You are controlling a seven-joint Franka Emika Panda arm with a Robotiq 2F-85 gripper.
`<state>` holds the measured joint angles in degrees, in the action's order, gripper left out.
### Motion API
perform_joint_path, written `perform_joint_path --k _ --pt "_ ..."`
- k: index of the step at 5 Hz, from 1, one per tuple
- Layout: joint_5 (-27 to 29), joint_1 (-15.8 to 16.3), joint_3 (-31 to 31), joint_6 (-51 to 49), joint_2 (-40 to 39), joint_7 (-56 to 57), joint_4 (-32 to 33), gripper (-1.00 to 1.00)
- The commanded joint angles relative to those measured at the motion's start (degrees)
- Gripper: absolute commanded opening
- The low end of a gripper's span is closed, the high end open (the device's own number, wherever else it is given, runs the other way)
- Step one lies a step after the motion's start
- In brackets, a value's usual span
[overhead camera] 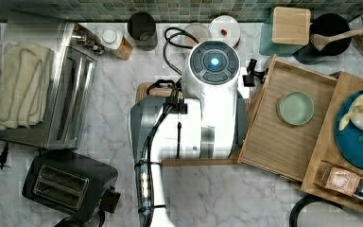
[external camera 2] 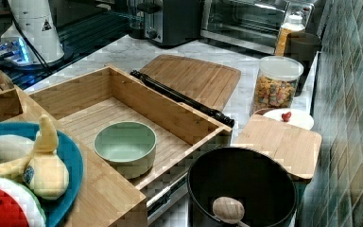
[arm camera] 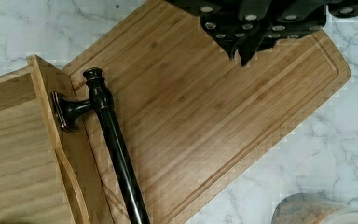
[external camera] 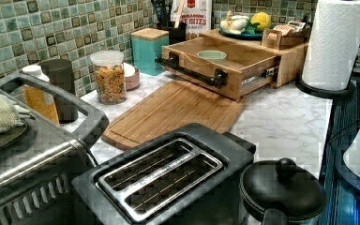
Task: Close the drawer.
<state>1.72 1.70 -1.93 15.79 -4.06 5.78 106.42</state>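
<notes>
- The drawer (external camera 2: 123, 111) is pulled well out of its bamboo cabinet (external camera: 290, 61): a shallow tray of light bamboo with thin raised walls and a striped plank floor.
- A dark metal bar handle (arm camera: 114, 140) runs along its front panel on short posts; a metal slide rail (external camera: 258, 77) shows at its side.
- A pale green bowl (external camera 2: 125, 144) sits on the drawer floor.
- The drawer's front overhangs the grooved wooden cutting board (arm camera: 205, 107) on the marble counter (external camera: 286, 122).
- The gripper (arm camera: 242, 51) hangs above the cutting board, apart from the handle; its dark fingers look nearly together, though this is hard to judge.
</notes>
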Motion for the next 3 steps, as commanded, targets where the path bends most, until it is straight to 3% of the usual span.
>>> perform_joint_path --k 1,3 --pt "0.73 -0.04 -0.02 0.01 -0.01 0.0 0.52 -1.0" --pt "-3.14 -0.42 -0.63 1.38 -4.61 3.8 -1.04 -1.0"
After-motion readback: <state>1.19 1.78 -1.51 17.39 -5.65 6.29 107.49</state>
